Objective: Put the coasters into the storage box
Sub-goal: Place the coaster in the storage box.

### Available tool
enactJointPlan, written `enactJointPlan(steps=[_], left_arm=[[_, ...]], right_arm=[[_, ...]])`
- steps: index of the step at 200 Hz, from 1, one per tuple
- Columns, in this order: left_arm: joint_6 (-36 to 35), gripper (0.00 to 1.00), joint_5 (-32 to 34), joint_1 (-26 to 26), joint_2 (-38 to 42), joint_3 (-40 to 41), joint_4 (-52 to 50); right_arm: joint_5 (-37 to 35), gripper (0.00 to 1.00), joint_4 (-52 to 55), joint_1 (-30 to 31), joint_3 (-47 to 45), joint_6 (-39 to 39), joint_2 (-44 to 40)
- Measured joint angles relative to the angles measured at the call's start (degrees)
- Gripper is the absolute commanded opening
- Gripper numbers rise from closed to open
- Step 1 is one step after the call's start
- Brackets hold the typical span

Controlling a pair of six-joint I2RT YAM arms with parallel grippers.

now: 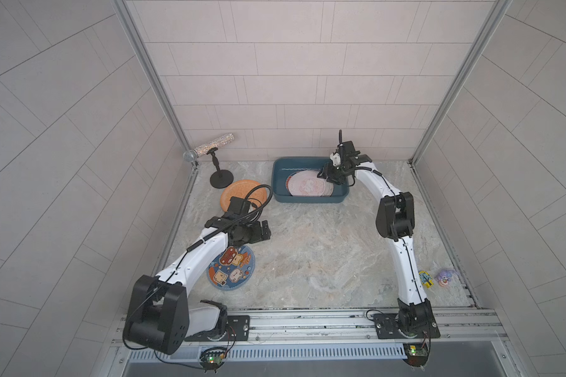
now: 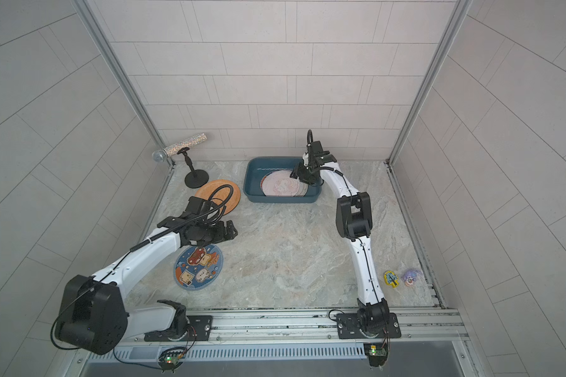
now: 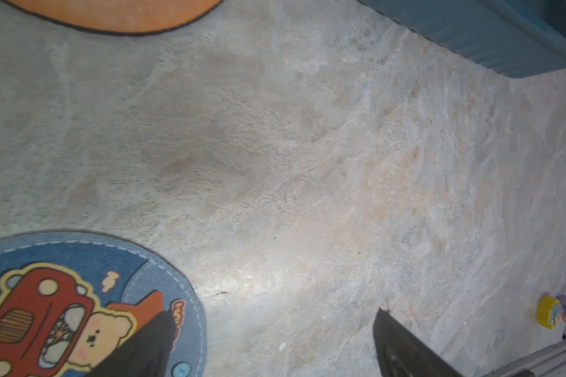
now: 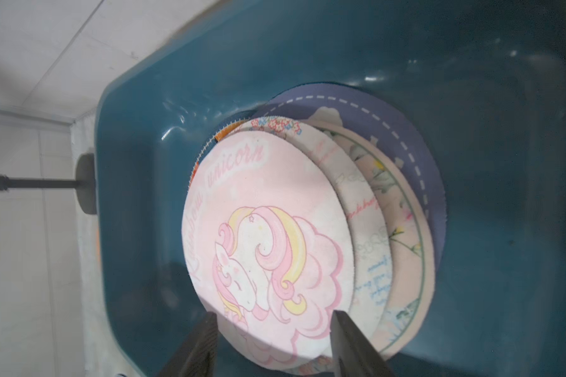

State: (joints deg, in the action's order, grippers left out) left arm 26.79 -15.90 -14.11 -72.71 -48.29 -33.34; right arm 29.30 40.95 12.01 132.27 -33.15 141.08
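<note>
The teal storage box (image 1: 280, 179) (image 2: 252, 181) stands at the back of the table. It holds a stack of several coasters, topped by a pink unicorn coaster (image 1: 307, 187) (image 4: 268, 248). My right gripper (image 1: 324, 174) (image 4: 274, 314) hangs open over the box's right end, with its fingers either side of the unicorn coaster's edge. An orange coaster (image 1: 239, 191) (image 2: 203, 193) (image 3: 118, 13) and a blue cartoon coaster (image 1: 234, 271) (image 2: 198, 266) (image 3: 62, 293) lie on the table at the left. Between those two my left gripper (image 1: 265, 230) (image 3: 273, 313) hovers open and holds nothing.
A glittery microphone (image 1: 209, 148) rests on a black stand whose round base (image 1: 221, 179) sits just behind the orange coaster. A small yellow toy (image 1: 426, 279) and a purple one (image 1: 445, 277) lie near the right wall. Metal rails border the front edge.
</note>
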Motion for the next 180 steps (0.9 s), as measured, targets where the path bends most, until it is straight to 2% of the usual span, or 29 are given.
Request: enactJointPlan(steps=[46, 86, 134, 180], left_arm=[[0.9, 1.00, 7.8, 4.3, 2.3, 0.7, -3.1], [2.3, 1.00, 12.6, 9.0, 2.9, 3.5, -5.4], [6.7, 1.00, 11.9, 18.8, 3.1, 7.5, -6.0], [8.4, 1.00, 10.1, 26.3, 3.9, 9.7, -6.0]], right_arm=[[-1.3, 0.75, 2.3, 0.3, -1.8, 2.8, -1.9], [-1.1, 0.82, 2.6, 1.2, -8.4, 4.6, -9.9], [0.2, 0.91, -0.8, 4.5, -21.6, 5.9, -23.3], [1.1, 1.00, -4.0, 7.7, -33.5, 5.9, -31.6]])
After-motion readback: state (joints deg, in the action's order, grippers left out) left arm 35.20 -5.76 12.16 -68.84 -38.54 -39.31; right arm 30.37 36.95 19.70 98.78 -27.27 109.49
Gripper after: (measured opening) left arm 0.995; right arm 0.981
